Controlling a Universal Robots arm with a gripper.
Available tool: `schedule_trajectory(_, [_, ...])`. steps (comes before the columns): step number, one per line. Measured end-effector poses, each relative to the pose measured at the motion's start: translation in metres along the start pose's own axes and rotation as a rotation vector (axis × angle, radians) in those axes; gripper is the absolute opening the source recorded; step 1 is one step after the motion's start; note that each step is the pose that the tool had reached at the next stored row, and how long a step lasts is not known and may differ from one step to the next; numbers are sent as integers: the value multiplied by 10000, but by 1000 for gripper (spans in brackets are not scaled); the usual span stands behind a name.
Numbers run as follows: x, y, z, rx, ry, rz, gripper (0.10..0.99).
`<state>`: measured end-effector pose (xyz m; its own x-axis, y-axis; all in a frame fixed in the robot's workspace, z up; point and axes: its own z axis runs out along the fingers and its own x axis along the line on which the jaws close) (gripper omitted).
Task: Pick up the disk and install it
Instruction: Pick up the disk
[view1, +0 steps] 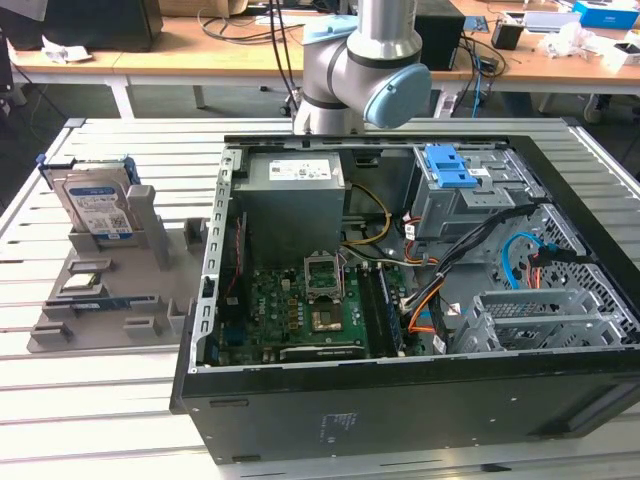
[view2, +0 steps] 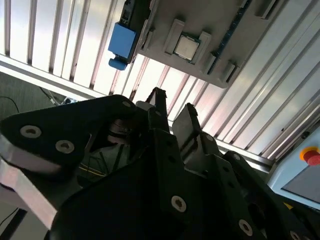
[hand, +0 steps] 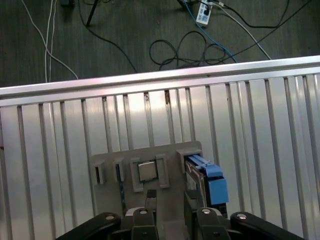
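Gripper (view2: 173, 102) hangs over the table w/ fingers apart, nothing in them. Disk (view1: 95, 203) stands on edge in the grey holder (view1: 110, 325) at the exterior view's left, well apart from the PC case (view1: 400, 400).

Risks, imo: the disk is thin & upright, so an off-centre pinch could catch just the blue bracket (hand: 209, 176) and tip or twist it in its slot. Holder doesn't look fixed down, so it may slide on the slats. Chip (hand: 146, 171) sits near the disk & could get knocked. Loose cables (view1: 480, 240) by the cage (view1: 455, 185) might snag.

Table (view1: 130, 140) is ribbed aluminium, pale & shiny. Room: cluttered desks behind, cords & a power strip (hand: 204, 6) on dark floor
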<state>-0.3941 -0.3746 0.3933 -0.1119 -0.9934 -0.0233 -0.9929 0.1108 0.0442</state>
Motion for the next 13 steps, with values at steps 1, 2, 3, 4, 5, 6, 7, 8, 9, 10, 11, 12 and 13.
schedule_trajectory(1, [0, 0, 0, 0, 0, 0, 357])
schedule_trajectory(2, [0, 0, 0, 0, 0, 0, 416])
schedule_trajectory(3, [0, 0, 0, 0, 0, -1, 475])
schedule_trajectory(4, [0, 0, 0, 0, 0, -1, 475])
schedule_trajectory(5, [0, 0, 0, 0, 0, -1, 541])
schedule_trajectory(6, [0, 0, 0, 0, 0, -1, 541])
schedule_trajectory(7, [-5, -1, 1, 1, -1, -1, 541])
schedule_trajectory(8, [-17, -2, 0, 0, -1, -3, 541])
schedule_trajectory(9, [-39, -6, 1, 0, 0, -9, 541])
schedule_trajectory(10, [-69, -12, 2, 1, 0, -18, 541])
schedule_trajectory(11, [-90, -16, 1, 0, 1, -24, 541])
schedule_trajectory(12, [-105, -20, 2, 0, 1, -28, 541])
schedule_trajectory(13, [-129, -27, 2, -1, 2, -36, 541])
